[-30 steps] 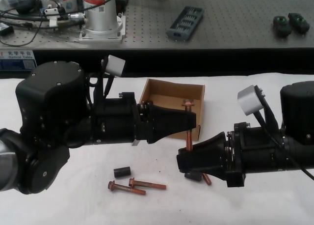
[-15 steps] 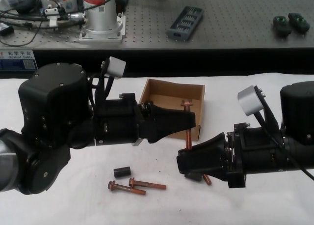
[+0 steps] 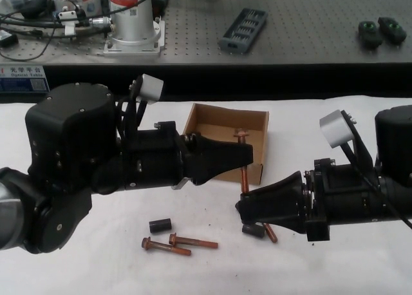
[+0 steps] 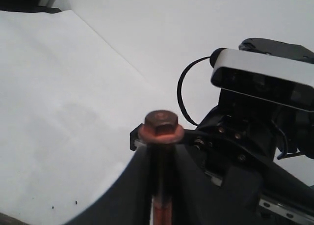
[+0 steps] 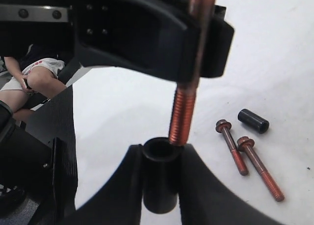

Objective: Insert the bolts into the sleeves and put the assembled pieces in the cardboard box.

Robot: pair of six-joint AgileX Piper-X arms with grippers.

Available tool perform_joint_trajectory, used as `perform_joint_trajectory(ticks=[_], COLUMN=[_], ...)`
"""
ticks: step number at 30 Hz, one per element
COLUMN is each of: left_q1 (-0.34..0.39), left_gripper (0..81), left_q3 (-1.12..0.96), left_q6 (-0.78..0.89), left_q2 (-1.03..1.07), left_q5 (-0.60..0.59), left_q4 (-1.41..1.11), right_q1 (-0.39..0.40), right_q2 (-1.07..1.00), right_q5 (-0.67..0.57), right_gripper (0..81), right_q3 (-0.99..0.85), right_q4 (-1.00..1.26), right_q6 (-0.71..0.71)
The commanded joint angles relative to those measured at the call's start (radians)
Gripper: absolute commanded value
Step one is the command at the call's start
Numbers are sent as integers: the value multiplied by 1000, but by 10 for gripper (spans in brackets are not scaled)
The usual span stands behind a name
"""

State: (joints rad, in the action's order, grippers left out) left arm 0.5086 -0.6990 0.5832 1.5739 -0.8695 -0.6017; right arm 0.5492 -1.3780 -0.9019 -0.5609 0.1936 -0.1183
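**Item 1.** Copper-coloured flanged bolt (image 3: 244,176). It was clamped by the left gripper (image 3: 248,154), which was closed on the upper shank just under the head. The long axis stood upright, head up and threaded end pointing down. By judgement it was held this way so the thread could drop straight into the bore beneath.

**Item 2.** Black sleeve (image 5: 159,181). It was pinched by the right gripper (image 3: 246,208), closed on its sides, with the bore opening upward and the axis upright in line with the bolt. The thread tip sat at the sleeve's mouth; whether it had entered could not be told. Both pieces hung above the worktop (image 3: 96,269), just in front of the box's near right corner.

**Item 3.** Cardboard box (image 3: 222,118). It stood open-topped, about midway across the worktop and toward the far edge. Judged the drop point, it was close behind the joining.

**Item 4.** Stock lying flat toward the near edge:
- One spare sleeve (image 3: 159,226), with two loose bolts (image 3: 180,245) beside it, their heads toward the left edge.
- A further sleeve (image 3: 252,230) and bolt (image 3: 270,232) under the right gripper
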Motion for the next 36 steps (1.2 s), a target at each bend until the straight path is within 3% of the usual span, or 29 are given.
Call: perform_joint_trajectory(ticks=[1,12,23,36], left_q1=[5,5,-12,-12], left_gripper=[6,6,6,6], left_q3=[-10,-10,-10,-8], left_q6=[-7,-39,-187,-232], left_q2=[-2,-45,-173,-340], left_q5=[-3,-17,-2,102], left_q4=[9,6,203,273], right_q1=[-6,-4,16,159], right_q2=[1,1,90,135], right_q5=[-18,-18,-13,23], right_gripper=[59,59,59,59], right_q3=[-13,-13,-14,-14], right_q4=[15,15,-20,-74], right_q6=[6,6,-1,-1])
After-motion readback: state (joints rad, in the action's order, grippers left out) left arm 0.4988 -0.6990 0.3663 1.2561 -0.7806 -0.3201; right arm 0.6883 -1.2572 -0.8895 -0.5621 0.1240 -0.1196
